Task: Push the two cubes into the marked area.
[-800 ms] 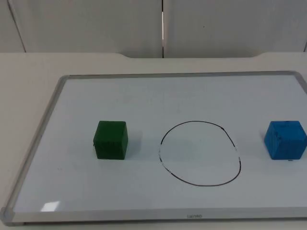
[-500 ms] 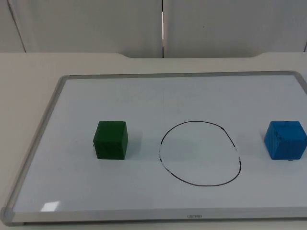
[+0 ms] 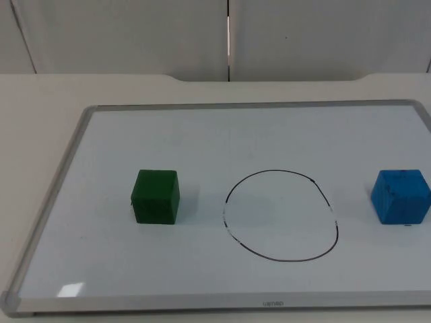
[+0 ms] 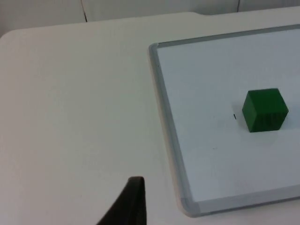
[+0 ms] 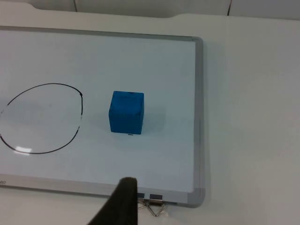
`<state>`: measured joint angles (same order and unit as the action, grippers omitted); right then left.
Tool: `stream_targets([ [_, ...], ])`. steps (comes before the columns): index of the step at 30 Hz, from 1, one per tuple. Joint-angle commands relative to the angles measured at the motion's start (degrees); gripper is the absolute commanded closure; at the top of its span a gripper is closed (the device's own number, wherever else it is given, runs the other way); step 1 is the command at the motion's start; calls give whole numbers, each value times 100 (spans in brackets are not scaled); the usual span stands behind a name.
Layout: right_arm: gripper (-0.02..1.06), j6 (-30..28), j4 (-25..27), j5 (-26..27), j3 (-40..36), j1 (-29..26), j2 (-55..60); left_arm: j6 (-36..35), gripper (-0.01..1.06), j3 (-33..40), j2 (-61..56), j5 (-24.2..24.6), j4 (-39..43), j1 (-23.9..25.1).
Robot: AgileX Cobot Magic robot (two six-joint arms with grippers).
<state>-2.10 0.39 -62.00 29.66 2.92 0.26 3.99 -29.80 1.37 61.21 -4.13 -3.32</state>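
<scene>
While nothing has touched either cube yet, this is how things lie, taking the circle point(image 3: 281, 215) as the landmark.

Circle: a black loop drawn on the whiteboard point(image 3: 202, 134), nearer its front edge than its back edge; this is the marked area, and nothing sits inside it.

Green cube point(image 3: 156, 196): flat on the board, left of the circle and apart from its line. I would say it sits there so the left arm can shove it straight across to the right.

Blue cube point(image 3: 400, 196): right of the circle, about as far from the line as the green one and close to the board's right edge. It mirrors the green cube, so each arm gets a cube of its own.

Left gripper point(image 4: 127, 206): off the board, over bare table point(image 3: 40, 101), out beyond the green cube on the side away from the circle. One dark fingertip shows; I cannot tell whether the pincer is released or clenched. It holds nothing and looks to be waiting behind its cube, on the proper side for a push.

Right gripper point(image 5: 120, 204): at the board's front edge, on the near side of the blue cube, right of the circle. Again one fingertip shows, so I cannot tell its state.

Clip point(image 5: 155, 207): a metal binder clip on the board's front edge by the right fingertip, probably there to keep the board from sliding.

Progress: by my reckoning not yet begun; both cubes are outside the line.
</scene>
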Motion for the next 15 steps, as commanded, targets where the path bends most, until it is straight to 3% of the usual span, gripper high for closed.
stream_targets([
  [1, -1, -11, 25, 24, -15, -37, -26, 15, 0, -143, 237, -225, -154, 13],
  [9, -1, -11, 25, 24, -15, -37, -26, 368, 2, -250, 1019, -566, -884, 13],
  [15, -1, -11, 25, 24, -15, -37, -26, 1004, 21, -250, 1700, -1071, -1984, 13],
])
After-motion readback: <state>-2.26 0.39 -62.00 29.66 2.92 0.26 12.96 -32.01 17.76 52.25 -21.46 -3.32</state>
